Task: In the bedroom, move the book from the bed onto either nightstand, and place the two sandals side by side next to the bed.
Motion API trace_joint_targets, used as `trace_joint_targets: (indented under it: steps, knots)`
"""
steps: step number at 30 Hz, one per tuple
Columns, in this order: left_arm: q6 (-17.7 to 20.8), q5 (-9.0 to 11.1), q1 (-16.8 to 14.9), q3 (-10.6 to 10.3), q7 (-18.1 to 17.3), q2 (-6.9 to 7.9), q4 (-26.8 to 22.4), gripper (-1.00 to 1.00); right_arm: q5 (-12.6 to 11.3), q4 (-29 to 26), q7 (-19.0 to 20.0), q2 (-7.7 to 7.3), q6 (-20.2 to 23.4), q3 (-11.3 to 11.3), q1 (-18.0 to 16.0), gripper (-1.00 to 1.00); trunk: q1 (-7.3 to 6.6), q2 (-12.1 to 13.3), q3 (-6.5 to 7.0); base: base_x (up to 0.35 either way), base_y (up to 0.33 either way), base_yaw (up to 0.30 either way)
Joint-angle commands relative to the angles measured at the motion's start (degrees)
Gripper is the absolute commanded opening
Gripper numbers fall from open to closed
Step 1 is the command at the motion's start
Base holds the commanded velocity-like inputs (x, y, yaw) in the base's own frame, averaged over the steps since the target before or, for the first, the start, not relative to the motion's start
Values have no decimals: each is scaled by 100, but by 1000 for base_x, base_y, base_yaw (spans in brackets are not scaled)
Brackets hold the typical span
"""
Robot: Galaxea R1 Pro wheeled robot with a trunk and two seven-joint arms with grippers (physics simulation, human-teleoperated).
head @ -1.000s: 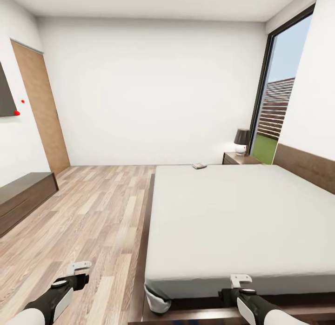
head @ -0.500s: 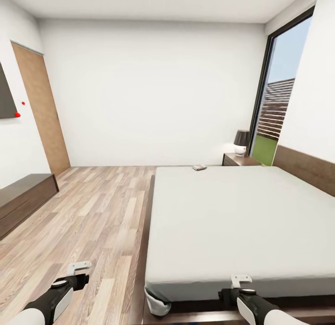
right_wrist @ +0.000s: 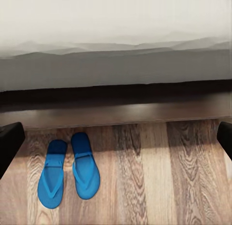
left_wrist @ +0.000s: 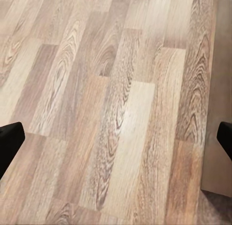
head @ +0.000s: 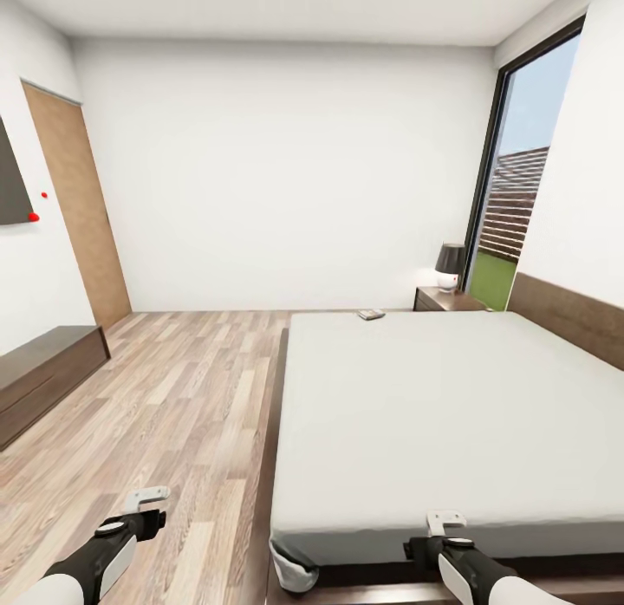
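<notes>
bed (head: 451, 406): book (head: 372, 313) at far edge | floor (right_wrist: 159, 181): sandals (right_wrist: 70, 169) side by side

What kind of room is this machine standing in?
A bedroom, by the look of it: a large bed with a grey mattress, a nightstand carrying a lamp, and blue sandals on the wood floor.

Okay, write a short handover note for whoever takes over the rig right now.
Left tool open, empty, over bare floor. Right tool open, empty, at the bed's near side.
Book lies on the bed's far edge, near the nightstand with the lamp.
Both sandals lie side by side on the floor by the bed frame: looks done.
Left: book onto the nightstand.
</notes>
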Motion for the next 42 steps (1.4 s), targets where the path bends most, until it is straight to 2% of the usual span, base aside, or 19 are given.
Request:
trace_joint_targets:
  steps: [1, 29, 42]
  knots:
    - [34, 54, 0, -22, 22, 2, -14, 100, -54, -14, -13, -2, 34, 48, -1, 100, -23, 38, 12, 0, 0, 0]
    - [34, 54, 0, -22, 22, -2, -14, 100, -22, -14, -13, 17, 34, 52, -1, 100, -638, 1161, 514, 0, 0, 0]
    - [-58, 70, 0, -23, -19, 1, -17, 100, -9, -14, -13, 26, 34, 52, -1, 100, -638, 1161, 514, -20, 0, 0]
